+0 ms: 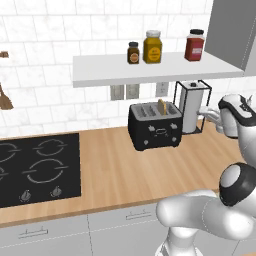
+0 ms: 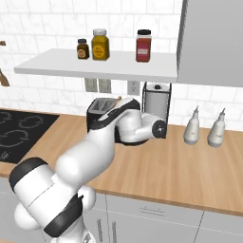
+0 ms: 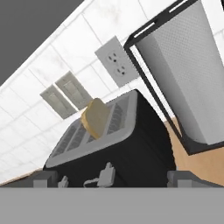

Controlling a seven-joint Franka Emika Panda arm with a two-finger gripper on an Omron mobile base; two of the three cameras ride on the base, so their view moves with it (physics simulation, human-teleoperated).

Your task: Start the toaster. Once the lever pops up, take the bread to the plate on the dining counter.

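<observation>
Bread (image 3: pixel 96 118), a thin tan slice, sticks up from our black boxy toaster (image 3: pixel 109 148) at twelve o'clock. Our gripper (image 3: pixel 114 180) is spread wide; next we push the lever.

One toaster (image 1: pixel 155 126), one bread slice (image 1: pixel 162 106) in it. Three jars (image 1: pixel 152 47) on one shelf (image 1: pixel 125 70). One paper towel roll (image 1: pixel 191 106) in holder. Two white bottles (image 2: pixel 192 127). One stovetop (image 1: pixel 37 167), two knobs (image 1: pixel 24 196). Three wall plates (image 1: pixel 132 91).

Kitchen: hob (image 1: pixel 37 167), toaster (image 1: pixel 155 125), tiled wall (image 1: pixel 50 30).
</observation>
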